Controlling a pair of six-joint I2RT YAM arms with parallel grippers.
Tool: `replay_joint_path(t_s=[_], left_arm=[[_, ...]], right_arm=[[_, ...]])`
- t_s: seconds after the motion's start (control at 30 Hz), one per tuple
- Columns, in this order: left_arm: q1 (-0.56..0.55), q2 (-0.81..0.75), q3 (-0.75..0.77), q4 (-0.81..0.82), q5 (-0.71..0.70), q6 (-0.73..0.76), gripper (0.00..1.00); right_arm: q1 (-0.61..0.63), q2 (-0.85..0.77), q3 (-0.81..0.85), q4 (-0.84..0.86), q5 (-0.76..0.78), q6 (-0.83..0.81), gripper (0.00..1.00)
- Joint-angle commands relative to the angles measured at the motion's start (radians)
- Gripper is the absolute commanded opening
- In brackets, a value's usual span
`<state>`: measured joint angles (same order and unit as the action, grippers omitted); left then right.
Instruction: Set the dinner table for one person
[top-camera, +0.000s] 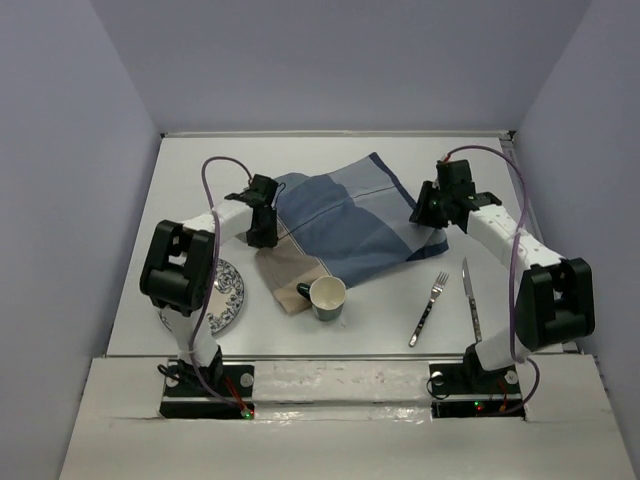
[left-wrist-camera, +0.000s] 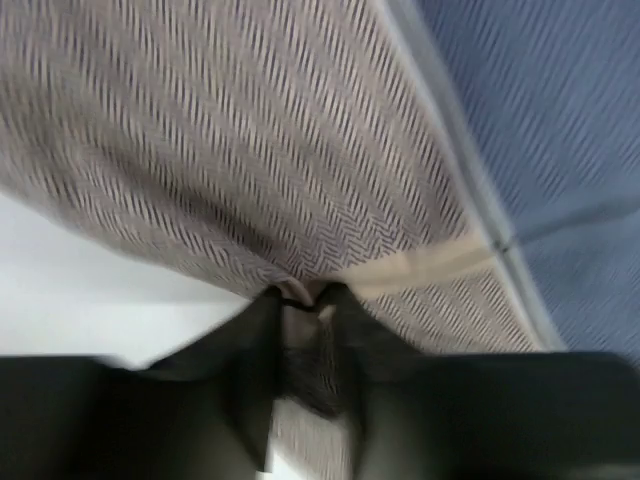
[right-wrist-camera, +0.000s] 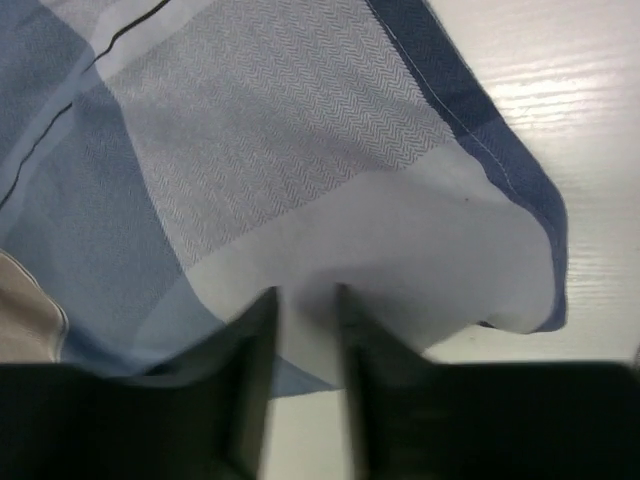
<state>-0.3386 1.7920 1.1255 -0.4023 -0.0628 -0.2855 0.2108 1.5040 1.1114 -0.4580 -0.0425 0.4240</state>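
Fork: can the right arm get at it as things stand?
Probably yes. The fork lies uncovered on the dinner table, clear of the knife beside it and of the cloth mat. The right gripper is at the mat's corner, though, and must leave it first.

The dinner table (top-camera: 200, 185) is a flat, level, matte white rectangular top with thin metal edge rails.
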Motion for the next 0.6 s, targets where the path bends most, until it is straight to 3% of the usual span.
replay_joint_path(t_s=[0.0,0.03,0.17,0.3,0.33,0.37,0.4,0.43,0.5,0.57], left_arm=[[0.003,0.09,0.15,0.161,-0.041,-0.007,0.07],[0.004,0.143,0.186,0.171,-0.06,-0.007,0.0],[0.041,0.257,0.374,0.217,-0.095,-0.037,0.0],[0.088,0.361,0.683,0.223,-0.115,-0.061,0.0],[0.108,0.412,0.747,0.205,-0.089,-0.078,0.05],[0.116,0.434,0.804,0.172,-0.071,-0.083,0.19],[0.118,0.446,0.894,0.107,-0.06,-0.077,0.55],[0.118,0.435,0.911,0.086,-0.065,-0.064,0.73],[0.118,0.371,0.875,0.076,-0.074,-0.053,0.89],[0.119,0.194,0.693,0.126,-0.088,-0.06,0.91]], right_arm=[[0.006,0.083,0.05,0.102,-0.045,0.032,0.11],[-0.004,0.1,0.063,0.12,-0.048,0.033,0.0],[-0.004,0.163,0.139,0.199,-0.031,0.041,0.0],[-0.004,0.205,0.2,0.226,-0.045,0.027,0.0],[-0.004,0.211,0.202,0.226,-0.054,0.025,0.0],[-0.004,0.208,0.197,0.223,-0.066,0.027,0.0],[-0.004,0.202,0.189,0.219,-0.068,0.028,0.0],[-0.004,0.193,0.179,0.219,-0.068,0.032,0.01],[-0.004,0.148,0.153,0.219,-0.071,0.025,0.12],[-0.004,0.115,0.124,0.214,-0.077,0.019,0.32]])
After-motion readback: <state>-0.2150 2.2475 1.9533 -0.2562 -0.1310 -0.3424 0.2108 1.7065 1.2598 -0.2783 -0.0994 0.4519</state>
